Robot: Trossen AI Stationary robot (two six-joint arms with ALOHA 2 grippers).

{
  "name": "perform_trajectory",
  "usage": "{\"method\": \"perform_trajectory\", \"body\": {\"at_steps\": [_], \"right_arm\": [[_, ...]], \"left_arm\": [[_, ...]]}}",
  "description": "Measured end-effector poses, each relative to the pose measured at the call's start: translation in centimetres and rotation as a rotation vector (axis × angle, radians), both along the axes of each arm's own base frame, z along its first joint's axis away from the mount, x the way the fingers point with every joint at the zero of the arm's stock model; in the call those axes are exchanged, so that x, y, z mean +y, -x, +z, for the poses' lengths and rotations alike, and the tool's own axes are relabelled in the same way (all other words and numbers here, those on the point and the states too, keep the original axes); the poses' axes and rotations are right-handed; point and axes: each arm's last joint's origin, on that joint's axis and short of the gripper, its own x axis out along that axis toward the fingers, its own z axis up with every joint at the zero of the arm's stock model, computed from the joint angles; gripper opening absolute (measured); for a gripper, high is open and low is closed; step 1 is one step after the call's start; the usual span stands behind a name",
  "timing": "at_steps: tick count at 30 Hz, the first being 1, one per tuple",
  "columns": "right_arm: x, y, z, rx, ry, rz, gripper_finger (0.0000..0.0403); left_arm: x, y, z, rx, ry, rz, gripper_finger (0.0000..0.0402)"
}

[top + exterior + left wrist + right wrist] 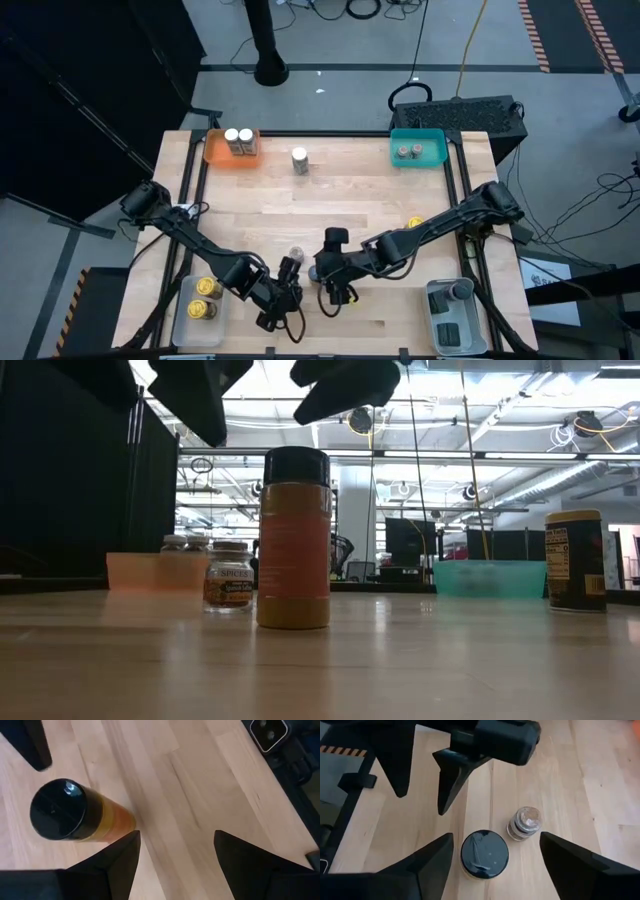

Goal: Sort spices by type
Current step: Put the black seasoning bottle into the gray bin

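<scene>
Holding jars, orange tray (212, 150), teal tray (434, 139)

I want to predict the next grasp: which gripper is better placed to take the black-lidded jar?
Probably right: the right gripper, open, frames the black-lidded jar; the left gripper, also open, has it outside its fingers.

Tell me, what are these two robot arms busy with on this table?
They are sorting spice jars into trays. Both arms hang over the near edge of the table, above a black-lidded orange jar that stands upright and untouched. The right tool is open around it; the left tool is open beside it. A small grey-lidded jar stands nearby. The orange tray and teal tray already hold jars.
</scene>
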Motion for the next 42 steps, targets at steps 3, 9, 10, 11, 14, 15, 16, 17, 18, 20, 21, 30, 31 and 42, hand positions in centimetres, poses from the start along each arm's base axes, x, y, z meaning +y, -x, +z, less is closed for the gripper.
{"method": "perform_trajectory", "body": {"at_steps": [3, 9, 10, 11, 14, 15, 16, 17, 18, 20, 21, 30, 31, 42], "right_arm": [[-0.2, -0.1, 0.0, 0.002, -0.007, -0.013, 0.0288], [-0.4, -0.3, -0.3, 0.003, -0.036, -0.048, 0.029], [-0.3, -0.5, -0.6, 0.006, -0.035, -0.048, 0.029], [-0.2, -0.7, -1.0, 0.015, -0.032, -0.05, 0.029], [0.2, -1.3, -2.5, 0.037, -0.054, -0.041, 0.029], [0.3, -1.5, -2.8, 0.032, -0.07, -0.04, 0.029], [0.3, -1.6, -3.2, 0.044, -0.073, -0.038, 0.029], [0.2, -1.8, -3.6, 0.054, -0.075, -0.043, 0.029], [0.2, -1.9, -4.0, 0.064, -0.078, -0.052, 0.029], [-0.1, -2.1, -4.7, 0.093, -0.08, -0.072, 0.029], [-0.1, -2.2, -4.9, 0.099, -0.082, -0.079, 0.029], [-0.2, -2.4, -5.3, 0.11, -0.115, -0.076, 0.0282], [-0.2, -2.4, -5.3, 0.114, -0.121, -0.071, 0.0273], [-0.9, -2.1, -4.3, 0.143, -0.18, -0.028, 0.0172]], "left_arm": [[0.2, -0.1, -0.2, -0.012, 0.002, -0.001, 0.026], [0.5, -0.4, -0.2, -0.014, 0.003, 0.01, 0.026], [0.5, -0.4, -0.2, -0.014, 0.003, 0.009, 0.026], [0.5, -0.4, -0.2, -0.012, 0.001, 0.009, 0.026], [0.6, -0.2, -0.3, 0.008, -0.007, 0.021, 0.026], [0.7, -0.1, -0.4, 0.017, -0.009, 0.03, 0.026], [0.7, -0.1, -0.4, 0.026, -0.013, 0.036, 0.026], [0.7, 0.0, -0.5, 0.031, -0.014, 0.04, 0.026], [0.7, 0.0, -0.5, 0.031, -0.012, 0.045, 0.026], [0.7, 0.0, -0.5, 0.034, -0.011, 0.05, 0.026], [0.7, 0.0, -0.5, 0.035, -0.011, 0.051, 0.026], [0.8, 0.1, -0.5, 0.037, -0.02, 0.054, 0.026], [0.8, 0.1, -0.5, 0.035, -0.022, 0.055, 0.026], [0.8, 0.0, -0.5, 0.028, -0.024, 0.058, 0.026]]}}
